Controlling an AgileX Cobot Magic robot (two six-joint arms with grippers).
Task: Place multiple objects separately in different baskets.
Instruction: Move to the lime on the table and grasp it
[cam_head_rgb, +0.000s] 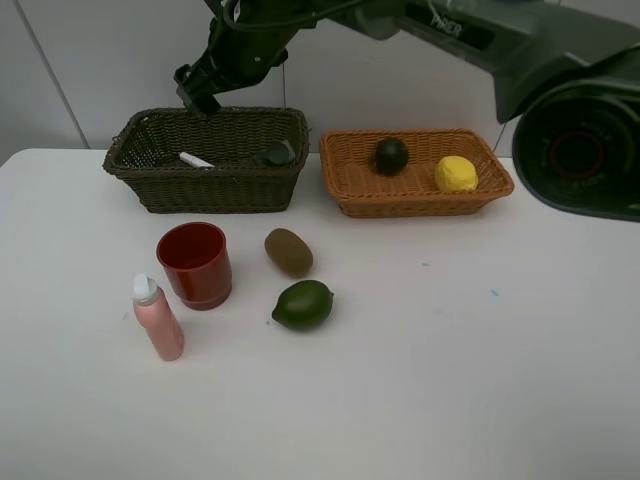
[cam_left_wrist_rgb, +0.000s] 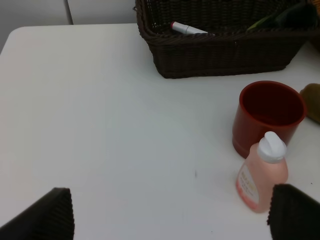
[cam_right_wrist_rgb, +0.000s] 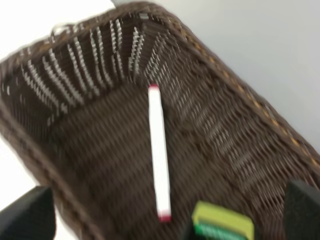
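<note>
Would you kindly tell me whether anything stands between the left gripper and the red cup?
Yes: the pink spray bottle stands upright just before the red cup, on the open left gripper's side.

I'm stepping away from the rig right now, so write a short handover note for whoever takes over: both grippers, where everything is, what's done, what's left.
Left gripper: jaws open, empty, over the table beside the spray bottle.
Right gripper: jaws open, empty, above the dark basket.
Done: marker and dark bottle lie in the dark basket; dark green fruit and lemon in the orange basket.
Left: red cup, spray bottle, kiwi and lime sit on the table. Probably fruit to the orange basket, the rest to the dark one.
</note>
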